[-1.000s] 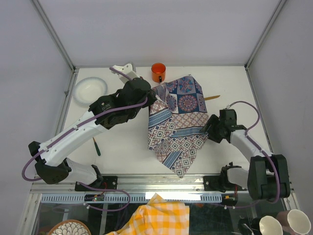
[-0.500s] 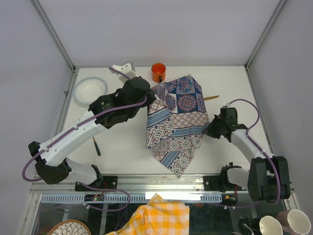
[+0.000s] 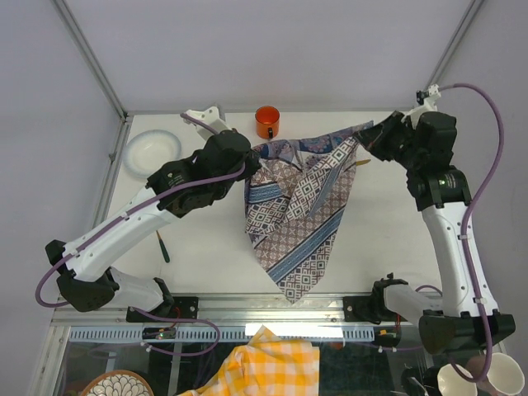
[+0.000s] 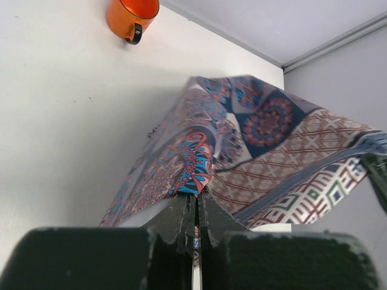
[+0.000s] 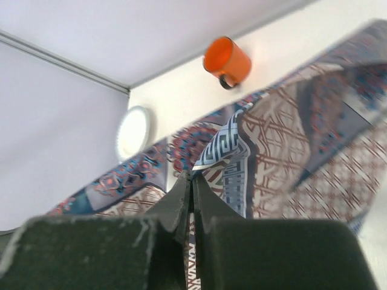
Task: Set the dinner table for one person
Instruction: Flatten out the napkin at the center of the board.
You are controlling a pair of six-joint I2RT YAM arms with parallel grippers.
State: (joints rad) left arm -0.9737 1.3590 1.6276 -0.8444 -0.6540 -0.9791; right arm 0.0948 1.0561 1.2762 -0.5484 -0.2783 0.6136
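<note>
A blue-and-purple tile-print cloth hangs above the white dinner table, its lowest corner trailing toward the near edge. My left gripper is shut on the cloth's left corner. My right gripper is shut on the cloth's right corner, held high near the back right of the table. The cloth's top edge sags loosely between the two grippers.
An orange mug lies at the back edge, a white plate at the back left. A green-handled utensil lies on the left under my left arm, and a wooden-handled one peeks out behind the cloth. Aluminium rails frame the table.
My right gripper shut on the cloth's right corner, then rose and swung to the back right, lifting the cloth. The left arm stayed in place, still gripping.
</note>
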